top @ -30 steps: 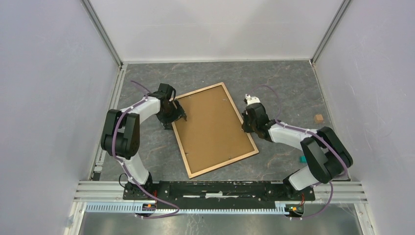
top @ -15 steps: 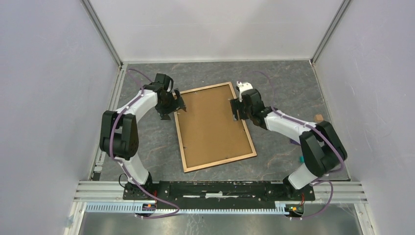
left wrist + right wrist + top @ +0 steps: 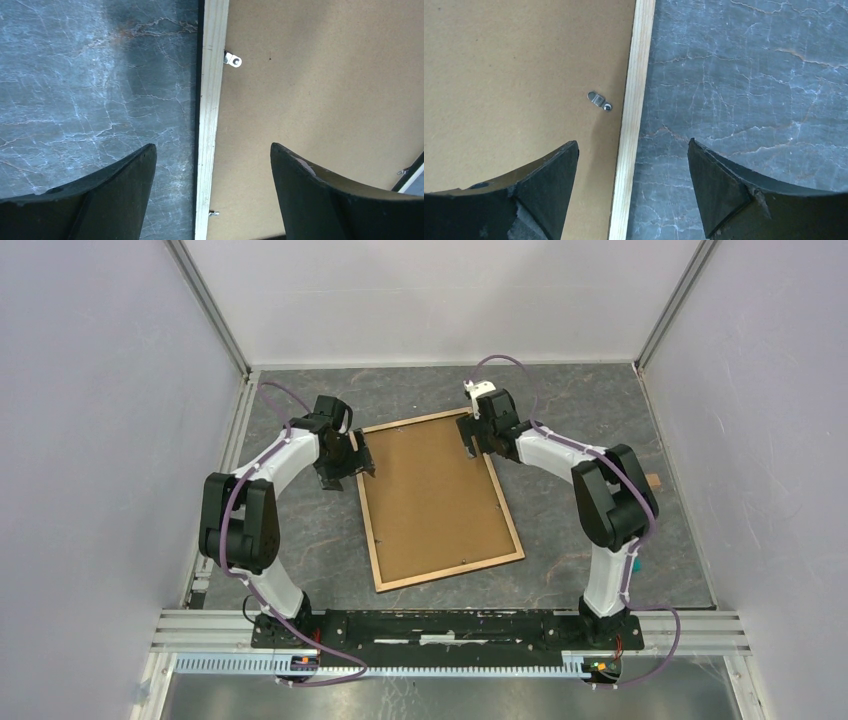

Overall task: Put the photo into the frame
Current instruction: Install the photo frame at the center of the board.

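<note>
The frame [image 3: 366,520] lies back side up on the grey table, its light tan rails around a flat brown backing board [image 3: 435,495]. The photo is hidden. My left gripper [image 3: 350,462] hangs open over the frame's left rail near the far left corner. In the left wrist view that rail [image 3: 214,90] runs between the spread fingers of the left gripper [image 3: 212,145], untouched. My right gripper [image 3: 478,438] is open over the right rail near the far right corner. The right wrist view has this rail [image 3: 640,60] passing between the jaws of the right gripper [image 3: 632,141], clear of both.
Small metal turn clips [image 3: 232,59] [image 3: 599,100] sit on the backing board by the rails. A small brown block [image 3: 652,481] lies at the right of the table. Enclosure walls stand close on the left, right and far sides.
The frame has swung so its long sides run more nearly front to back. The right gripper has opened and moved toward the far right corner. The left gripper has shifted slightly back.
</note>
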